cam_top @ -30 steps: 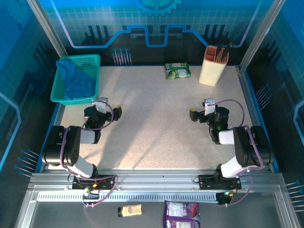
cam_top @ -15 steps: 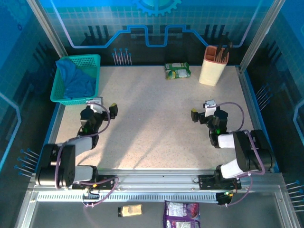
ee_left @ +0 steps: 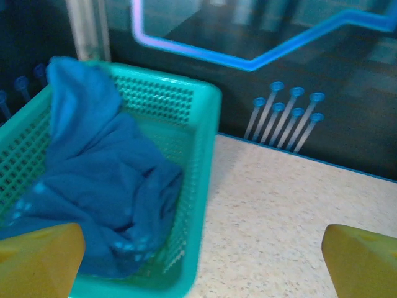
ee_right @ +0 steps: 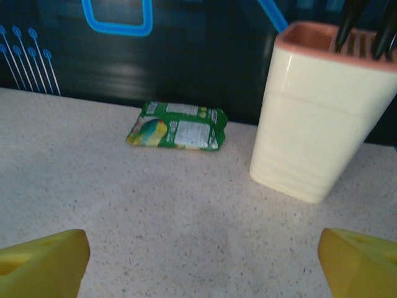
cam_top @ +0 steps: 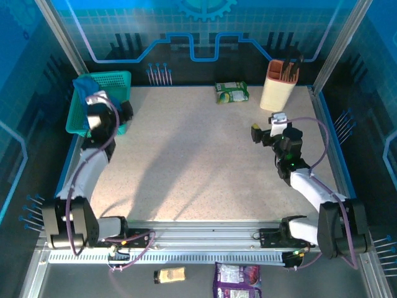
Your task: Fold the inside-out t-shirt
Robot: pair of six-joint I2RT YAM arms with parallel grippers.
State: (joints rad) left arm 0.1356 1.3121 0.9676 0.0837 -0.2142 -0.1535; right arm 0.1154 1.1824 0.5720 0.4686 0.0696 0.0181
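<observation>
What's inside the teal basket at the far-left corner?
The blue t-shirt, crumpled in a heap, one end draped over the far-left rim of the basket. The cloth covers the floor, so anything beneath cannot be seen.

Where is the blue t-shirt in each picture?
Top view: the t-shirt is bunched in the teal basket, at the far left corner.
Left wrist: the t-shirt is on the left, inside the basket.
Right wrist: this camera faces the green packet and cream holder.
Shared landmark: the basket; the packet ties the top view to the right wrist.
</observation>
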